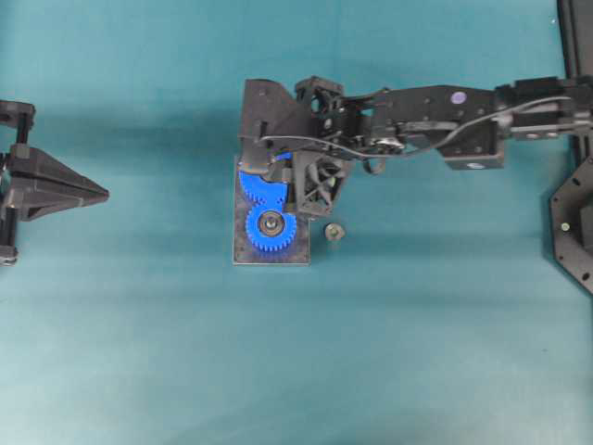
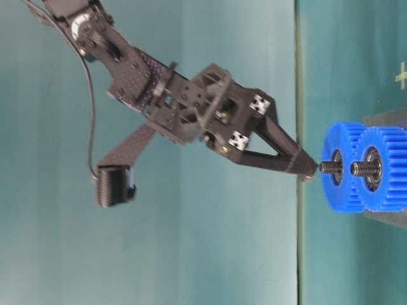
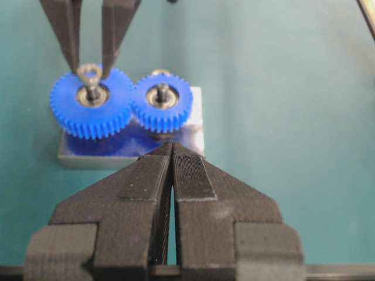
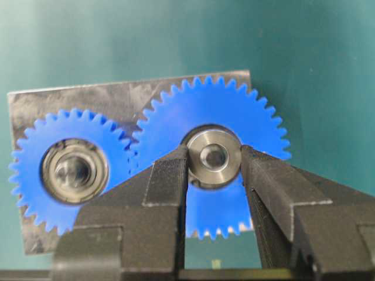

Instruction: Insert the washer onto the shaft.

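We see right hand [image 4: 214, 170] holding washer [image 4: 212, 156] between fingers, right over shaft [image 3: 92, 91] of bigger gear [image 3: 89, 104], lined up for drop. Left hand [image 3: 171, 153] pinched closed, empty, parked at bench left edge. Spare nut [image 1: 334, 232] beside plate [image 1: 240, 255].

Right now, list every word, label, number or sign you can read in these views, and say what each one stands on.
None can be read.
The purple round sticker on the right arm's link: too small to show any text.
The pale cross-shaped mark at the table-level view's right edge: cut off, not readable.
The gears, plate and grippers carry no lettering.
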Action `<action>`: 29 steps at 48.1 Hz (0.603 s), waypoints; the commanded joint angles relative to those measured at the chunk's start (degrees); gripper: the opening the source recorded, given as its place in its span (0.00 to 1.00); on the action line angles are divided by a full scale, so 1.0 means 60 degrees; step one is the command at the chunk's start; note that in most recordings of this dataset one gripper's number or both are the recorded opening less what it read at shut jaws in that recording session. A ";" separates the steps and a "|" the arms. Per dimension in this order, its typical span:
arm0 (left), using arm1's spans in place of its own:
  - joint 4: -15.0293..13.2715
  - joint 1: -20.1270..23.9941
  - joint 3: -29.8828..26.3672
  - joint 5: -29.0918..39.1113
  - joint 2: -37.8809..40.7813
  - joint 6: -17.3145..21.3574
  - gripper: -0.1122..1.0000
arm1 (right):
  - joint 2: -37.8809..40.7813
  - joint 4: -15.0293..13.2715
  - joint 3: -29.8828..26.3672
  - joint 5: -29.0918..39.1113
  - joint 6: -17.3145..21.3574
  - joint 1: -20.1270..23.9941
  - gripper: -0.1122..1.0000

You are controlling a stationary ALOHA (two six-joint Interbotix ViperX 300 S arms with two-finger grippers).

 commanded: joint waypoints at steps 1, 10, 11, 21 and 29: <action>0.0015 0.0000 -0.0205 -0.0088 0.0044 -0.0015 0.11 | -0.0132 0.0000 -0.0220 0.0103 -0.0088 0.0029 0.40; 0.0029 0.0000 -0.0190 -0.0103 0.0029 -0.0015 0.11 | -0.0103 -0.0015 -0.0234 0.0146 -0.0103 0.0015 0.40; 0.0015 0.0000 -0.0190 -0.0088 0.0044 -0.0029 0.11 | -0.0103 -0.0015 -0.0220 0.0146 -0.0103 0.0000 0.40; 0.0015 0.0000 -0.0176 -0.0088 0.0029 -0.0029 0.11 | -0.0044 -0.0015 -0.0278 0.0117 -0.0146 -0.0059 0.40; 0.0029 0.0000 -0.0190 -0.0088 0.0029 -0.0029 0.11 | 0.0044 -0.0015 -0.0381 0.0161 -0.0132 -0.0059 0.40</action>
